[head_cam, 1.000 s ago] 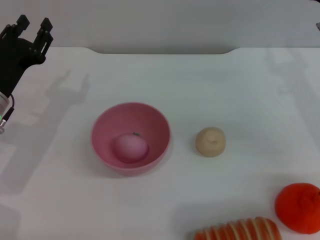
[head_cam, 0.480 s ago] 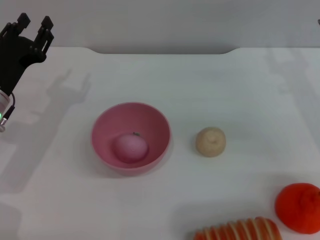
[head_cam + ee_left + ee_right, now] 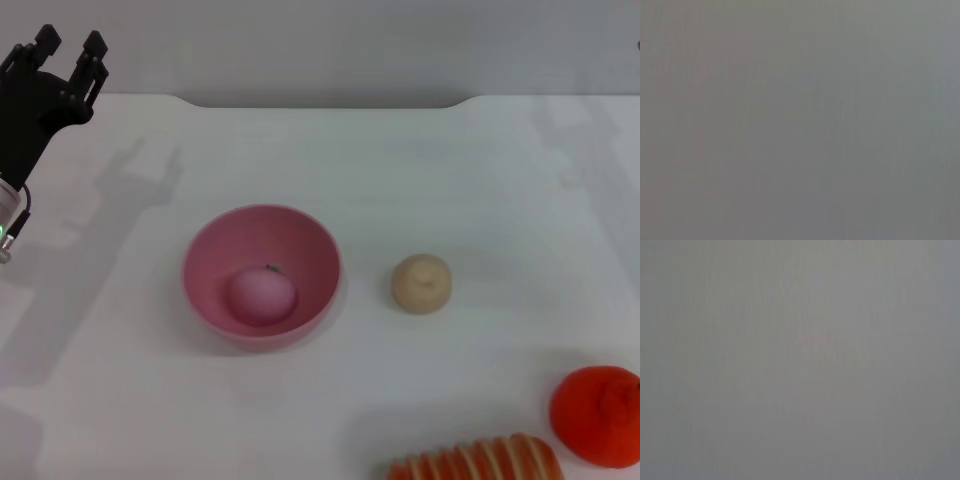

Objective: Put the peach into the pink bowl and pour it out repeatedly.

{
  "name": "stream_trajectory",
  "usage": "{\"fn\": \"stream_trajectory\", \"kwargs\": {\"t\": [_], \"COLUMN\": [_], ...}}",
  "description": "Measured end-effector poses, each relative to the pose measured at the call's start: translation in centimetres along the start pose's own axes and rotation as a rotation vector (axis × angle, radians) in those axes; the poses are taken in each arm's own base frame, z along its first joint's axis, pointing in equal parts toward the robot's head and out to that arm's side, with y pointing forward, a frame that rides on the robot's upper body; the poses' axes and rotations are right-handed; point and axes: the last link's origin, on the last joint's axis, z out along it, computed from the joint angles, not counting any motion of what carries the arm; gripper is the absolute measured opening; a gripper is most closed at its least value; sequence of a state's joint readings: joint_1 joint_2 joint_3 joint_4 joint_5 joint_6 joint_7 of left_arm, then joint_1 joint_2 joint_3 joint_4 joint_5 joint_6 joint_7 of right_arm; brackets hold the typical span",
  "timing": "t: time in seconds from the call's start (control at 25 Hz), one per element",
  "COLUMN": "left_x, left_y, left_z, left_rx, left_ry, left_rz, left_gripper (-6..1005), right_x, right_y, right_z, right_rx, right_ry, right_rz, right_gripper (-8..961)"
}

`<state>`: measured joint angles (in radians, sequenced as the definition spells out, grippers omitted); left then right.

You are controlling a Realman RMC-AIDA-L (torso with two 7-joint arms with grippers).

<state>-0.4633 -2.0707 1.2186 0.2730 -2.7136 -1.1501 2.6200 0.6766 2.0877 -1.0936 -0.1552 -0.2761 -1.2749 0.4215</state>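
Observation:
The pink bowl (image 3: 262,274) stands upright on the white table, left of centre in the head view. The peach (image 3: 261,295) lies inside it, at the near side of the bowl's bottom. My left gripper (image 3: 66,52) is raised at the far left, well away from the bowl, fingers apart and empty. My right gripper is out of view; only a dark sliver shows at the top right edge. Both wrist views show plain grey with nothing to make out.
A beige bun-like lump (image 3: 421,283) sits right of the bowl. An orange tangerine (image 3: 598,415) lies at the near right corner. A striped orange-and-cream loaf (image 3: 477,461) lies along the near edge. The table's far edge (image 3: 330,100) runs across the top.

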Motion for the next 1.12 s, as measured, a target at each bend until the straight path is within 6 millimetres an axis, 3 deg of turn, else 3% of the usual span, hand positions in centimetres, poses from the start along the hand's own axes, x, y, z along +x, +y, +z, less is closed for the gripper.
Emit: {"fn": "stream_trajectory", "kwargs": {"t": [1.12], "left_x": [-0.09], "left_y": [0.06], "left_z": [0.14], "left_rx": [-0.006], "left_ry": [-0.007], "left_rz": [0.0], "left_gripper": [545], "right_x": [0.03], "right_y": [0.1], "right_z": [0.23], "right_rx": [-0.002], "right_ry": [0.003], "right_rz": [0.001], "right_gripper": [618]}}
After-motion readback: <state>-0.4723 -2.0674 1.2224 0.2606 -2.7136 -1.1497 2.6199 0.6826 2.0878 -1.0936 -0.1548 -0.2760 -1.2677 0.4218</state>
